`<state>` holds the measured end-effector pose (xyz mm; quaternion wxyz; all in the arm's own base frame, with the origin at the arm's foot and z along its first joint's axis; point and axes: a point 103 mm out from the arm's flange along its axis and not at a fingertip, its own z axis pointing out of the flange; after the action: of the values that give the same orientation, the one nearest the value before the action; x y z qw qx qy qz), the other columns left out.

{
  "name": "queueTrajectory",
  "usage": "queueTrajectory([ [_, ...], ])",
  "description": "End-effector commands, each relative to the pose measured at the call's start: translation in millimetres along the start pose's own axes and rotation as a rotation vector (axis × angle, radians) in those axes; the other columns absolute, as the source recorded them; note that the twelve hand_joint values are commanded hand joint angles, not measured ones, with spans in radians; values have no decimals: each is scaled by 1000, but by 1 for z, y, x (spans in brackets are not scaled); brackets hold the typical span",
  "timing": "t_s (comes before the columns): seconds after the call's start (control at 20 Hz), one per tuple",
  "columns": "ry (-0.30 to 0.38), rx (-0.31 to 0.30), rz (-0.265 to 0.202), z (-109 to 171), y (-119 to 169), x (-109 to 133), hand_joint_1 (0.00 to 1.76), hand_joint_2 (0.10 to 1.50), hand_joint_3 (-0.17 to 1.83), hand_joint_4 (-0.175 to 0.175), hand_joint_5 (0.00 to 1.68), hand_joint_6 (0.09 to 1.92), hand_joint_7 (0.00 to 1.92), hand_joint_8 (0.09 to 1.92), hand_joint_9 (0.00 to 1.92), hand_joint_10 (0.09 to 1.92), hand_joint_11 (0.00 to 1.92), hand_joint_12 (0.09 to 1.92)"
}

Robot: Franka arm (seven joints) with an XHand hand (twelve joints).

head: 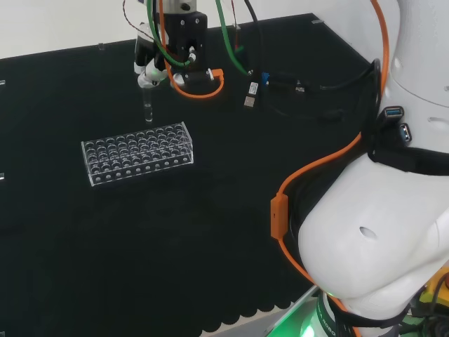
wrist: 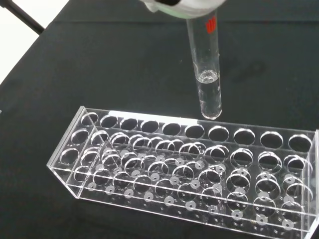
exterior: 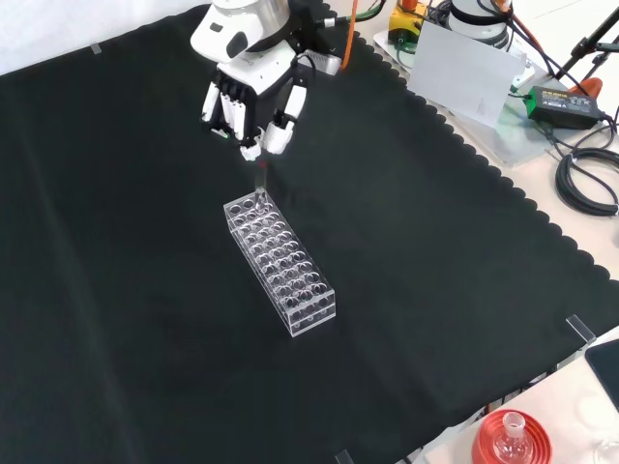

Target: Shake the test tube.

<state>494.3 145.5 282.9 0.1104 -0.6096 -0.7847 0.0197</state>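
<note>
A clear glass test tube (wrist: 207, 69) with a little clear liquid at its bottom and a red mark near its top hangs upright from the hand (exterior: 253, 104). The hand's fingers are curled round the tube's upper end. The tube (head: 148, 109) hangs just above and behind the clear plastic rack (head: 138, 152) in the head view. In the front view the tube (exterior: 261, 174) is a faint streak under the fingers, above the rack's (exterior: 280, 261) far end. The rack's (wrist: 189, 169) holes hold no tubes.
A red ribbed stand with a small flask (exterior: 511, 440) sits off the cloth at the front view's bottom right. Cables and a black box (exterior: 561, 97) lie on the bench at the right. The arm's white links (head: 393, 210) stand at the head view's right.
</note>
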Motion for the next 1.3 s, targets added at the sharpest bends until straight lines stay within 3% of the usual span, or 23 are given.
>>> queueTrajectory([
  [0.05, -107, 21, -5, -7, -6, 4, 1314, 1049, -175, -175, 1315, 435, 1371, 425, 1266, 511, 638, 1277],
  [0.3, -40, -9, -8, -12, -13, 1, 1314, 1048, -175, -175, 1316, 432, 1372, 422, 1266, 512, 638, 1277],
  [0.6, -28, -38, 41, -27, -31, -11, 1314, 1047, -175, -175, 1319, 427, 1374, 418, 1267, 513, 638, 1276],
  [0.85, -50, -52, 112, -42, -48, -37, 1314, 1047, -175, -175, 1321, 422, 1377, 413, 1267, 513, 639, 1276],
  [1.05, -106, -61, 160, -55, -62, -58, 1314, 1046, -175, -175, 1323, 419, 1379, 410, 1268, 514, 639, 1276],
  [1.3, -159, -79, 183, -68, -67, -69, 1314, 1046, -175, -175, 1325, 415, 1381, 406, 1269, 514, 640, 1275],
])
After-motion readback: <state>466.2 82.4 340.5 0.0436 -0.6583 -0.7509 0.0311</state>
